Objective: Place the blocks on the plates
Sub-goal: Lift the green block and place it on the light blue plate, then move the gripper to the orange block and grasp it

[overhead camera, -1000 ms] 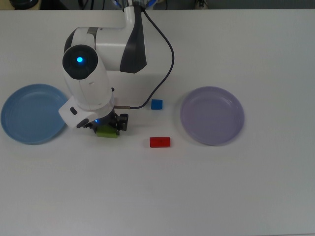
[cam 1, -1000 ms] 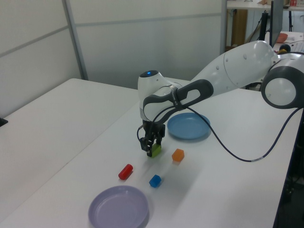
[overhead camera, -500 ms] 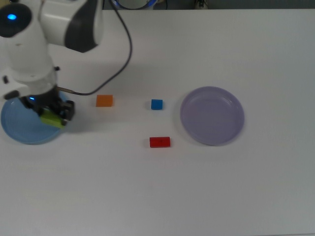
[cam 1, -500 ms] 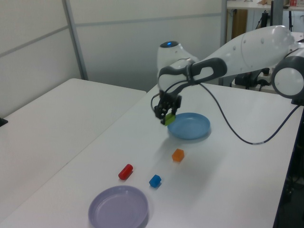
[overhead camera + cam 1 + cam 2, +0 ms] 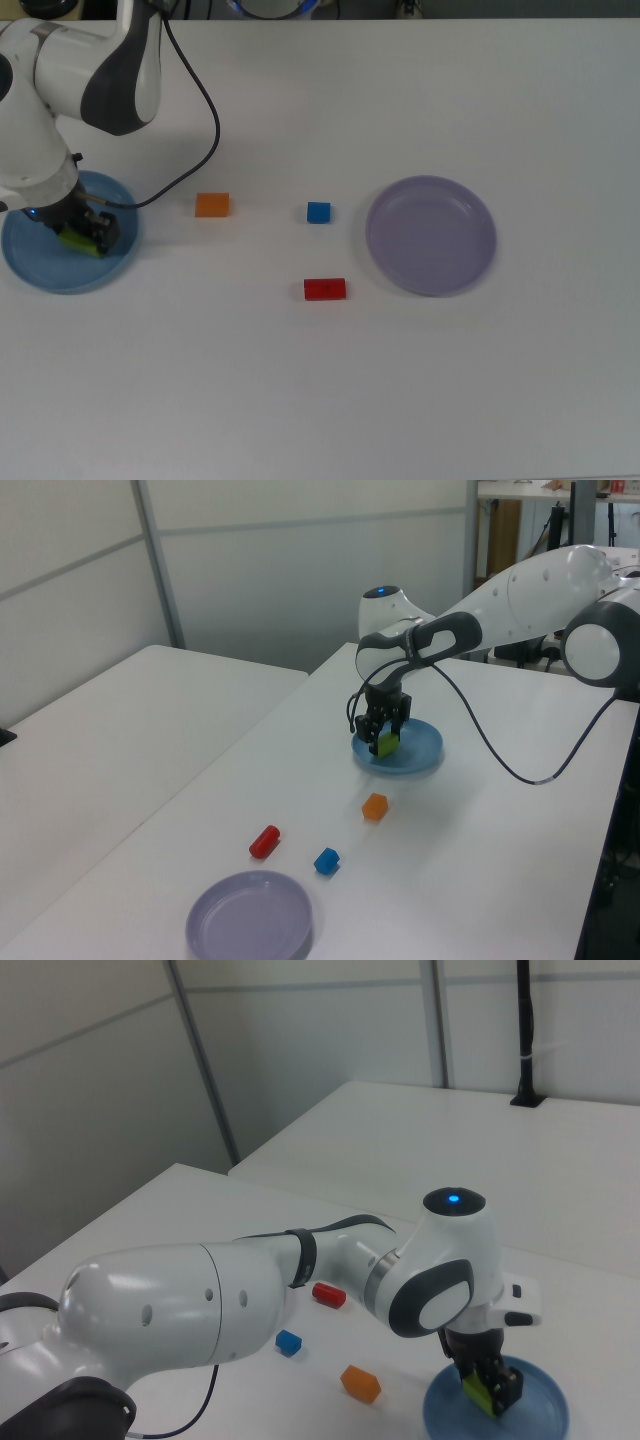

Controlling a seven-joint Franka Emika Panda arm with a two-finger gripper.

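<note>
Jaws clamped on the lime-green block, held over the light blue plate. Cannot tell whether the block touches the plate's surface or hangs just above it. In the top view, block inside the plate's rim, toward the top view's right half of the plate. In the left view, block low over the near part of the plate, with the white arm reaching in from the left view's right. In the right view, wrist with a blue light straight above the plate, jaws pointing down.

Taking the light blue plate as the landmark on the white worktop: orange block near it, just off the rim on the top view's right, apart from the plate. Blue cube farther out on the same side, beyond the orange block. Red block well apart from the plate, lower in the top view than the blue cube. Lavender plate farthest from the light blue plate, across the worktop, past all three loose blocks, with nothing on it. Black cable curving from the arm down toward the jaws, passing above the orange block in the top view.
</note>
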